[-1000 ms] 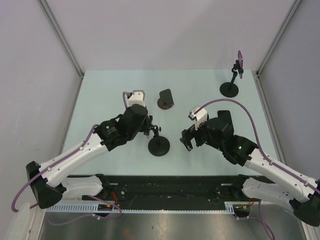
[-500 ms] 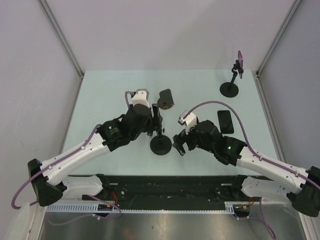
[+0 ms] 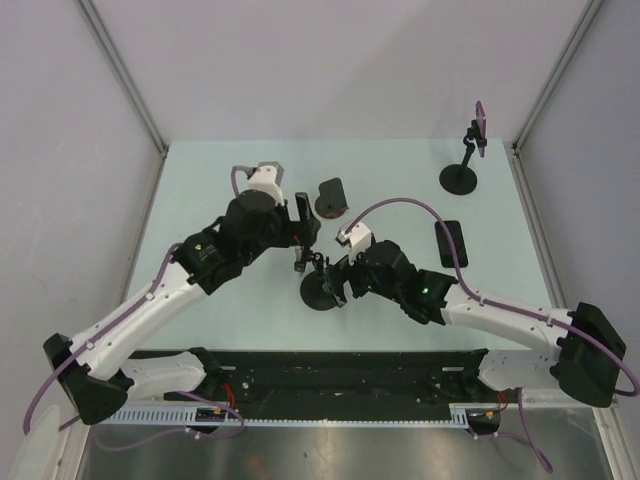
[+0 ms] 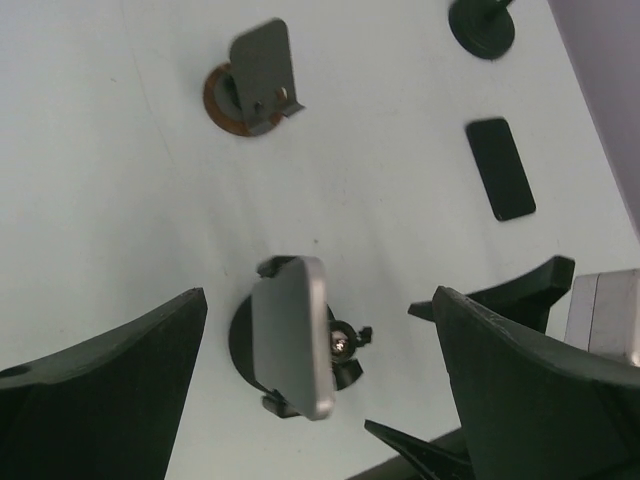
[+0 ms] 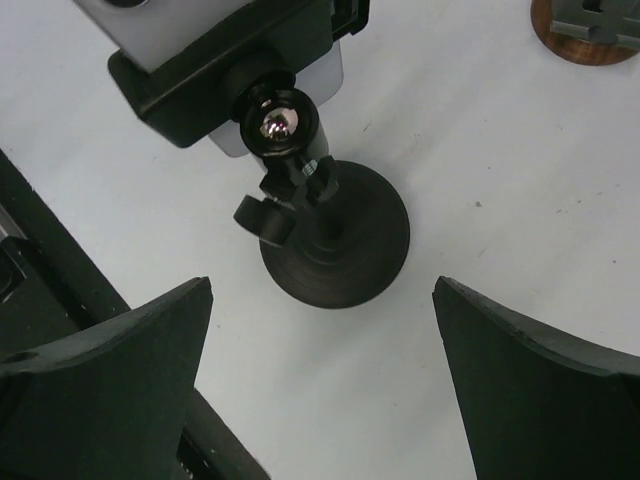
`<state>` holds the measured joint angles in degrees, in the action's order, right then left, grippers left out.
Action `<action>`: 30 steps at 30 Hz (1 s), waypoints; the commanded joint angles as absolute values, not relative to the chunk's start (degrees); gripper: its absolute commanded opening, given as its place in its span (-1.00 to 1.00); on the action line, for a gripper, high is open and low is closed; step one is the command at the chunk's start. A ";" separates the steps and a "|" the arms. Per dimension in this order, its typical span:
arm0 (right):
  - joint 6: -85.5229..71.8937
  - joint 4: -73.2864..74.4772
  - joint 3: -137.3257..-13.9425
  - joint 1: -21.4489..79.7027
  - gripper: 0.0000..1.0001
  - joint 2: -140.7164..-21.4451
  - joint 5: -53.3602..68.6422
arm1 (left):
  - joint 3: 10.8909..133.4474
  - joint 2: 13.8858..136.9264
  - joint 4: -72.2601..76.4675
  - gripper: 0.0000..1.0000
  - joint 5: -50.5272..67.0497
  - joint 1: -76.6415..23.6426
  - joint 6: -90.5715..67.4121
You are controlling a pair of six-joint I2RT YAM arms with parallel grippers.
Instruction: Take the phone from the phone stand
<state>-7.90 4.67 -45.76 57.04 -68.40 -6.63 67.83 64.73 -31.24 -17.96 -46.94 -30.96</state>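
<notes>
The black phone [image 3: 450, 243] [image 4: 500, 168] lies flat on the table right of centre, with nothing touching it. The phone stand [image 3: 318, 290] has a round black base [image 5: 335, 245] and a ball joint; a grey flat slab [image 4: 290, 335] is clipped on its head. My left gripper [image 3: 303, 222] [image 4: 320, 300] is open just behind and above the stand, its fingers either side of the slab without touching it. My right gripper [image 3: 335, 283] [image 5: 322, 285] is open right next to the stand's base and holds nothing.
A small stand on a wooden disc [image 3: 330, 198] [image 4: 250, 80] sits behind the left gripper. At the back right stands another black stand [image 3: 460, 175] holding a purple phone [image 3: 480, 125]. Walls close in the table on three sides.
My left gripper has opened off the stand and drawn back and up. My right arm has moved a little left and down, closer to the stand's base.
</notes>
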 commanded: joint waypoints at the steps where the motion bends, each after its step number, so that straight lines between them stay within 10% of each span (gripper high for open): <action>1: -12.56 -3.60 -45.97 57.48 0.97 -71.36 -9.84 | 68.30 59.86 -30.24 1.00 -9.70 -39.23 -26.20; 12: -11.78 -5.89 -47.63 57.48 0.97 -79.01 -12.74 | 61.35 54.32 -30.15 1.00 5.89 -21.37 -17.32; 30: -1.67 2.98 -48.86 50.28 0.96 -76.12 -16.35 | 55.46 53.44 -26.99 1.00 11.34 -20.66 -5.36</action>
<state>-4.08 2.04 -45.89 51.86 -78.46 -14.85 56.80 55.00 -30.02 7.92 -21.02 -9.78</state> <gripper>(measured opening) 0.983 0.996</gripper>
